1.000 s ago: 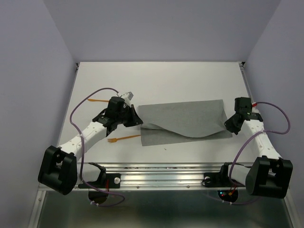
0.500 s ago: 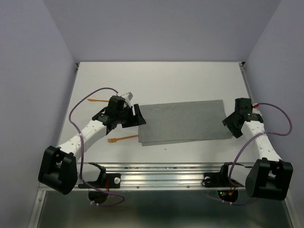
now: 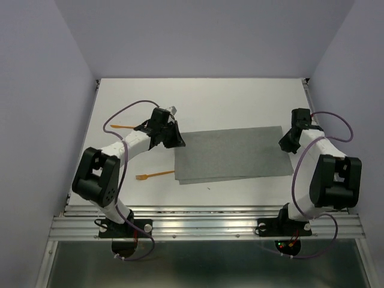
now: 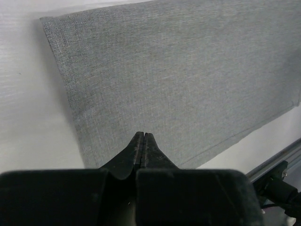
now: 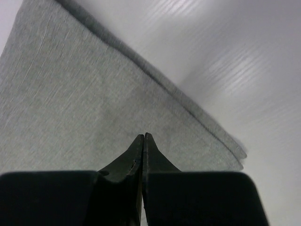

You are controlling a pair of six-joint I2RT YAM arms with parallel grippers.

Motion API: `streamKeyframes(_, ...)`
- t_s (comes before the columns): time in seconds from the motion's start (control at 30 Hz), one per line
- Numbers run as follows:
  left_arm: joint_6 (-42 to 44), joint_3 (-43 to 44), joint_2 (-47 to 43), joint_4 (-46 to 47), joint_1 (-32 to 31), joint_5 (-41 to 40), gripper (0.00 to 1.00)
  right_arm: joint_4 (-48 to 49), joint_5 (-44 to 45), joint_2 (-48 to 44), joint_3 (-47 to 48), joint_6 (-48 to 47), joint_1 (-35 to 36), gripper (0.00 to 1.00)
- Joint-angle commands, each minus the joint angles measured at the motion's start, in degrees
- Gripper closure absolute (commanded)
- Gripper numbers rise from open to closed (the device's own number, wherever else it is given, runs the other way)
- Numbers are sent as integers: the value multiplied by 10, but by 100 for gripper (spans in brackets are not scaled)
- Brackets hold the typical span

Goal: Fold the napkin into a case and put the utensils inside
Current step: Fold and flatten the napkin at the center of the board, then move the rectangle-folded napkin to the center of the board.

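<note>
Currently you are holding left gripper (image 4: 143, 136) and right gripper (image 5: 143, 136), jaws closed on nothing, over the ends of the folded napkin (image 3: 231, 153), risking a dragging tip pulling its layers askew.

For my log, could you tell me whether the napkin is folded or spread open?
Folded: the napkin lies flat as an oblong, with two layered edges at one corner.

On my feed the napkin (image 3: 231, 153) reads plain mid-grey with a fine woven grain, on a white bench (image 3: 204, 102). The fork (image 3: 155, 175) near the front edge and the second utensil (image 3: 122, 127) by the left edge are orange. The left claw (image 4: 142, 137) and right claw (image 5: 142, 136) are black.
</note>
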Motion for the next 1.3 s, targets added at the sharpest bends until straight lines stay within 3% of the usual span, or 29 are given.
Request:
streamKeyframes(0.0,-26,33,56,19,-6,6,100,33,84,68,63,-10,-3,99)
streamKeyframes(0.2,-40,55,130,26,-6,3,100,41,82,150,79,0,-3,99)
streamKeyframes(0.57,-41,104,218,-2,8,-43,100,92,42,178,6,25,-3,99)
streamKeyframes(0.87,-1,324,317,-65,49,-67,100,97,7,248,103,49,-3,99)
streamKeyframes(1.1,22,378,265,-107,52,-78,100,81,-62,208,172,37,-3,97)
streamKeyframes(1.17,27,368,247,-116,53,-90,100,81,-85,170,164,28,-3,91)
streamKeyframes(1.27,24,299,192,-114,54,-102,91,87,-124,114,123,-2,-3,85)
